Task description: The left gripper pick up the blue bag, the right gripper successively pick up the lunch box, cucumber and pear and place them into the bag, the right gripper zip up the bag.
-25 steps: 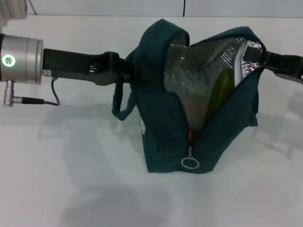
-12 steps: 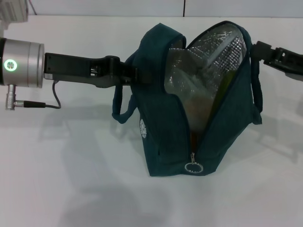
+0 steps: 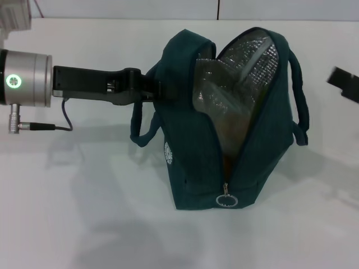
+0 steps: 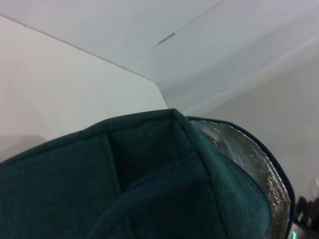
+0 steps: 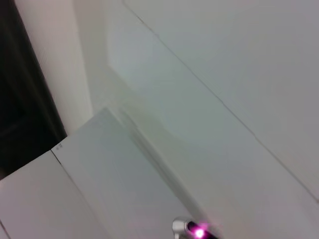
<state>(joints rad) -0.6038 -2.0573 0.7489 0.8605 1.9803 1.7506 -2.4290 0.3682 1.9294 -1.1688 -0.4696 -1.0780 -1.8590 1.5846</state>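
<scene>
From the head camera, the blue bag (image 3: pixel 224 129) stands upright on the white table (image 3: pixel 84 224), its mouth gaping so the silver lining and some clear plastic inside show; an orange glint low in the opening may be the pear, though neither it nor the lunch box nor the cucumber can be made out with confidence; the left gripper (image 3: pixel 154 89) reaches in from the robot's left and is clamped on the bag's near upper edge, apparently to keep the bag standing and its mouth spread for loading and zipping; the zipper pull (image 3: pixel 225 200), a metal ring, hangs at the bottom of the open seam, so the zip is not yet done; the right gripper (image 3: pixel 343 84) sits apart from the bag at the frame's edge, only partly seen, and I cannot tell how its fingers stand.

From the left wrist camera, teal fabric of the bag fills the foreground with a strip of foil lining beyond it, consistent with a grip on the rim.

From the right wrist camera, pale panels, a dark area at the left and a lit piece of robot arm at the bottom appear; no bag, no fingers.
</scene>
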